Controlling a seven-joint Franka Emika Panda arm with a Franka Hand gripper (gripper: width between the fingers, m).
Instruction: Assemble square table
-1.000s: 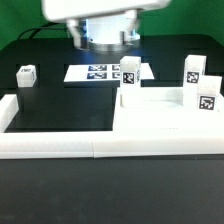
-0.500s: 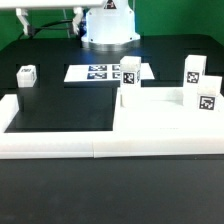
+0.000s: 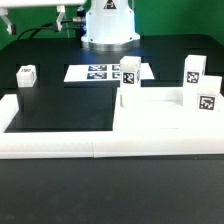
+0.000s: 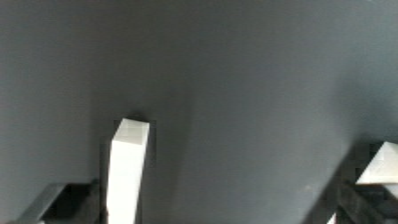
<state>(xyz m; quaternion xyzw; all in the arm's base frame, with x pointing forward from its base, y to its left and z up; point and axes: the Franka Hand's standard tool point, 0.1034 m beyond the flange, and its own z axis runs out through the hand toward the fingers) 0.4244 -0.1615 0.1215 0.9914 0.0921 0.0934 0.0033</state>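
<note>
A black table (image 3: 60, 108) is shown in the exterior view. The white square slab (image 3: 160, 120) of the square table is laid flat toward the exterior view's right, close against a long white border rail (image 3: 50, 148) that runs along the near side and turns up the exterior view's left.

Four white tagged legs are seen, three upright and one lying flat. One leg block (image 3: 25, 75) is set alone at the exterior view's left, well apart from the slab. A second leg block (image 3: 130, 72) is placed at the slab's far corner and partly covers the marker board (image 3: 95, 72) behind it. A third leg block (image 3: 193, 70) and a fourth leg block (image 3: 205, 101) are placed near each other at the exterior view's right. Whether these three stand on the slab or just behind it cannot be told. No tag can be made out on the slab's edge.

The robot base (image 3: 108, 25) is seen at the back, and the gripper with its two fingers shows at the exterior view's top left.

In the wrist view, the gripper (image 4: 254, 150) is shown with its fingers (image 4: 128, 165) spread wide apart. A white bar on the blurred dark grey surface is seen between them, and nothing is held. One finger is cut off by the frame edge.
</note>
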